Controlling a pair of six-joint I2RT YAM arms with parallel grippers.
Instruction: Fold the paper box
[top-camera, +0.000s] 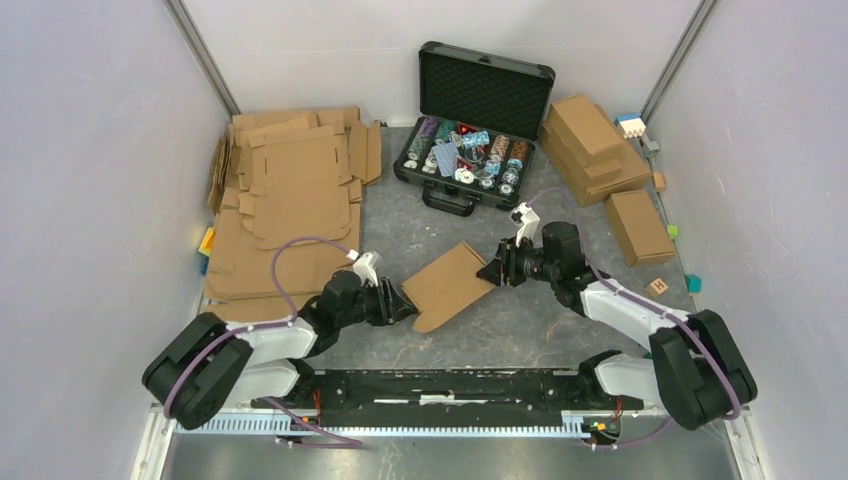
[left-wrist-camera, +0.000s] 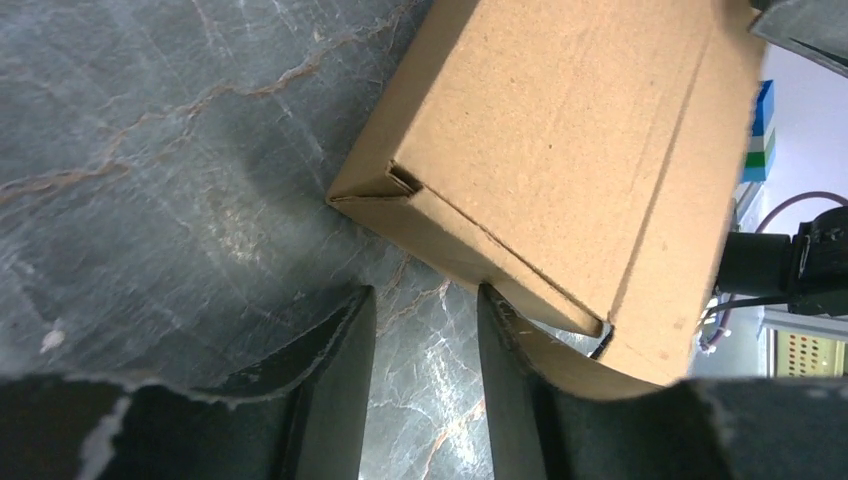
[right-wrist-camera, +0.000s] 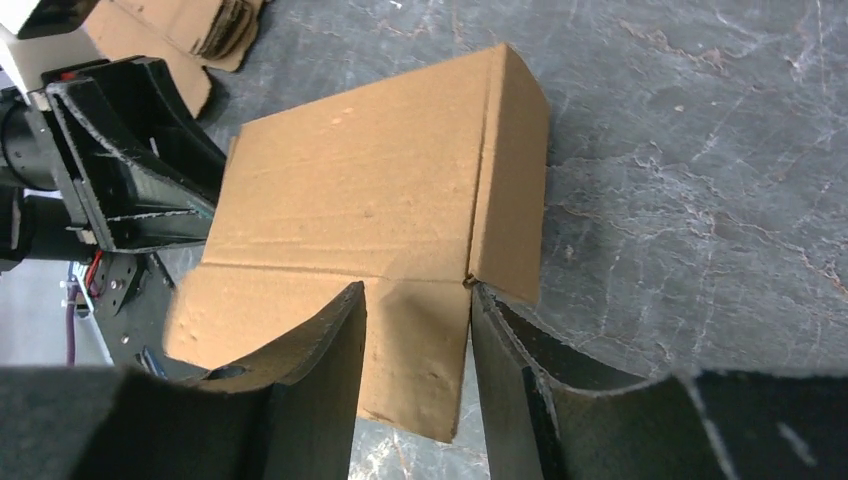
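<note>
The paper box (top-camera: 452, 285) lies not fully closed and slightly skewed on the grey table between my two arms. My left gripper (top-camera: 405, 303) is at its near-left corner. In the left wrist view that gripper (left-wrist-camera: 422, 300) is open with only table in the gap, and its right finger (left-wrist-camera: 505, 340) touches the edge of the box (left-wrist-camera: 560, 130). My right gripper (top-camera: 492, 272) is at the box's far-right end. In the right wrist view it (right-wrist-camera: 417, 295) stands open, with a flap of the box (right-wrist-camera: 370, 190) showing between its fingers.
Flat cardboard sheets (top-camera: 290, 200) are piled at the back left. An open black case of chips (top-camera: 470, 140) stands at the back centre. Folded boxes (top-camera: 595, 150) and one more (top-camera: 638, 225) sit at the right, with small blocks (top-camera: 693, 283) near the wall.
</note>
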